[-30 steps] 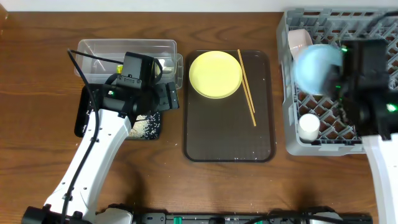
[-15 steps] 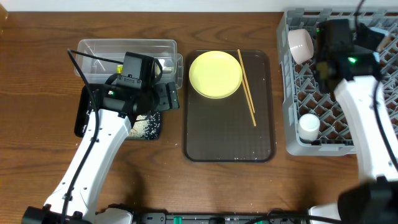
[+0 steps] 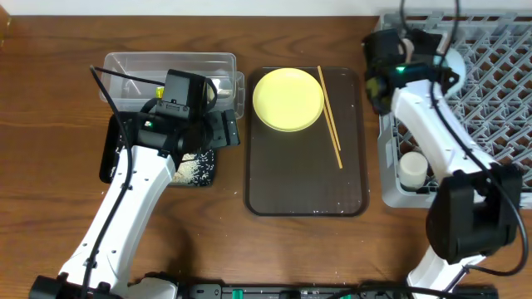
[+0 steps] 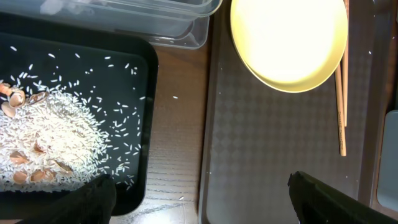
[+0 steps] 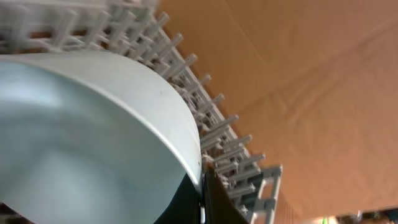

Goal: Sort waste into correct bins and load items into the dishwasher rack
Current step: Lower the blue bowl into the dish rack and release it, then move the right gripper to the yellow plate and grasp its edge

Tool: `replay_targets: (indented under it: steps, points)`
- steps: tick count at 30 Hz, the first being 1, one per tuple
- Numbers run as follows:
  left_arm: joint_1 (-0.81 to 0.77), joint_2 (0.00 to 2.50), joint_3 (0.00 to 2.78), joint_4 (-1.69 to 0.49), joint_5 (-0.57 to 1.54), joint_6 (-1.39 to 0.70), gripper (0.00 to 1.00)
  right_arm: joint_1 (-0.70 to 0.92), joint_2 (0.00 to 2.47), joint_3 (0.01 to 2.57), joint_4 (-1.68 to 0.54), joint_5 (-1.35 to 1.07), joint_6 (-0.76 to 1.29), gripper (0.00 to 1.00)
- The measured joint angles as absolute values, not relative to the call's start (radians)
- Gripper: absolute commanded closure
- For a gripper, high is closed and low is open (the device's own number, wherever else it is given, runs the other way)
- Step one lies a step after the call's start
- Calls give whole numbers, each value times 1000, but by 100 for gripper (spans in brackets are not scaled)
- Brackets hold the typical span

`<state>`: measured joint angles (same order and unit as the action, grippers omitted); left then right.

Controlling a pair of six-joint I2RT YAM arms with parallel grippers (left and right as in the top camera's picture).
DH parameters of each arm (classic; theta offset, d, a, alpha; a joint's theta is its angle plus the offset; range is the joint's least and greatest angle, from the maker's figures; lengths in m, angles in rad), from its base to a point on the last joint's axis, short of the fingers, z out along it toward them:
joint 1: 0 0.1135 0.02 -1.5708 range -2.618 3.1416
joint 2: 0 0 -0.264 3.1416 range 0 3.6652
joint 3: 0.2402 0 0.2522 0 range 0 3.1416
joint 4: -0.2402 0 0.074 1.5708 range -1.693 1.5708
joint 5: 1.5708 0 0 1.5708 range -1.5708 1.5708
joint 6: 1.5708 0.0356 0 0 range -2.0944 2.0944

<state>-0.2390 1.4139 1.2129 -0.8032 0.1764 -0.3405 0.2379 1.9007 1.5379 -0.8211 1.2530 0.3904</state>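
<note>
Overhead, the right arm reaches to the back-left corner of the dishwasher rack (image 3: 490, 50), and the right wrist view shows why. The right fingers (image 5: 186, 211) are pinched fully shut on the thin rim of the light blue bowl (image 5: 93, 137), which is tipped on edge against the rack's pegs. Whether the bowl already rests on the pegs I cannot tell.

The bowl looks rigid, light and smooth-walled. I judge that a rim pinch like this can pivot or slip, so the bowl wants setting between the pegs before the fingers let go.

A small white cup (image 3: 412, 169) stands in the rack's near-left corner. The left fingers (image 4: 93, 202) are spread wide with nothing in them, over the bench (image 3: 50, 166) between the black tray (image 4: 146, 81) of rice (image 4: 50, 137) and the brown serving tray (image 3: 306, 183).

On that serving tray lie the yellow plate (image 3: 288, 100) and, just beside it, the chopsticks (image 3: 330, 116). The plate is stiff and lies flat, so its raised rim is probably the only place to grip it. The chopsticks are thin and light and likely to roll, so they are best gripped across both at mid-length. The clear tub (image 3: 166, 62) sits behind the black tray.
</note>
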Motion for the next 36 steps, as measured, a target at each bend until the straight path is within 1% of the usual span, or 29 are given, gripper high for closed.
replay_targets:
  steps: [11,21,28,36]
  points:
    - [-239,1414,1213,-804,177,-340,9,257,1987,1537,-819,1288,319,99]
    - [-239,1414,1213,-804,177,-340,9,247,1989,1535,-852,1288,310,99]
    - [-239,1414,1213,-804,176,-340,9,247,1989,1534,-867,1336,308,99]
    - [-239,1414,1213,-804,176,-340,9,247,1989,1533,-931,1264,306,99]
